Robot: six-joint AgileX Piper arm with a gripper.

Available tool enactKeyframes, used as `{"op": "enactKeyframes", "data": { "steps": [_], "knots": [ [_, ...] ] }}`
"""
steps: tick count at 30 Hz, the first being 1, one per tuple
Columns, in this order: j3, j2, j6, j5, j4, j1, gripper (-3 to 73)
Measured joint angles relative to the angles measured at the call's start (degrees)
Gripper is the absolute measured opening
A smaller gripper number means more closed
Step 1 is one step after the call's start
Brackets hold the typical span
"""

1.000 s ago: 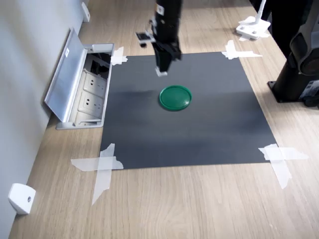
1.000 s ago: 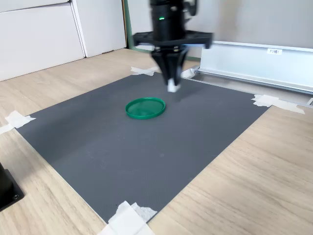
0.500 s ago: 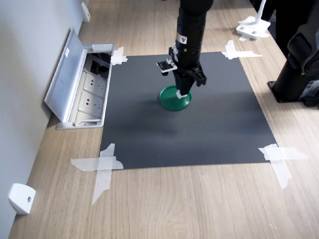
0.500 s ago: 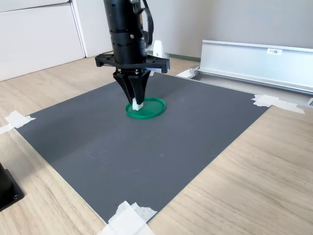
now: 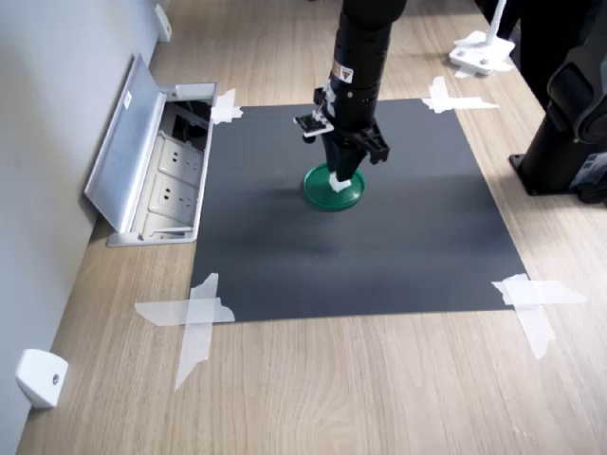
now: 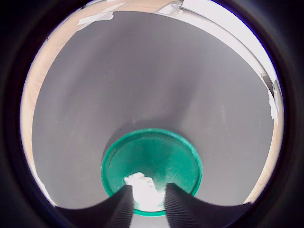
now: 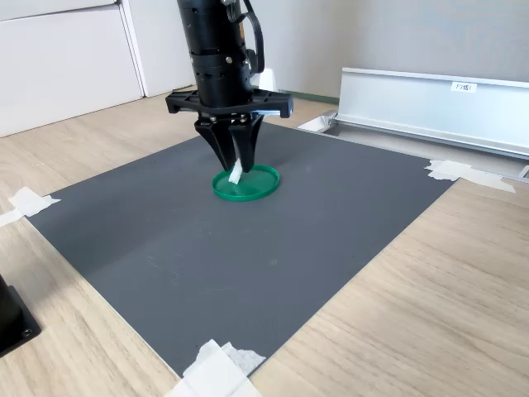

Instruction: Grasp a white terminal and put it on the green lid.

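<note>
Pincer (image 7: 236,172) tips point straight down over the green lid (image 7: 256,184), a little above the middle of the second exterior view, and I see the white terminal (image 7: 235,172) tilted between the two fingers, its lower end near the lid's floor. In the wrist view the fingers (image 6: 121,202) stand slightly apart with the white terminal (image 6: 142,186) in the gap; whether they press on it or have let go I cannot tell from any view.

In the first exterior view the pincer (image 5: 341,178) hangs over the green lid (image 5: 327,194) just above frame centre, the white terminal (image 5: 340,180) showing at its tips. The lid lies flat on a dark grey mat (image 5: 379,256), taped at its corners with white tape strips (image 5: 194,318) to the wooden surface (image 5: 332,389). An open socket box (image 5: 156,166) sits at the left of that frame, beside the mat's edge, and a dark stand (image 5: 569,114) fills the right edge.
</note>
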Motion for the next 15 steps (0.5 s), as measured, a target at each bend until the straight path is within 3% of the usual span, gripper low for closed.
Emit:
{"op": "enactKeyframes", "data": {
  "steps": [4,7,11,15],
  "knots": [
    [0.0,-0.3,1.1,-1.0,-0.3,0.0,50.8],
    [0.0,-2.5,1.8,-2.4,-0.6,0.0,56.8],
    [0.1,-7.6,2.2,-5.6,-0.7,0.0,57.6],
    [3.1,-14.2,2.2,-9.3,-1.9,0.0,49.6]
  ]
}}
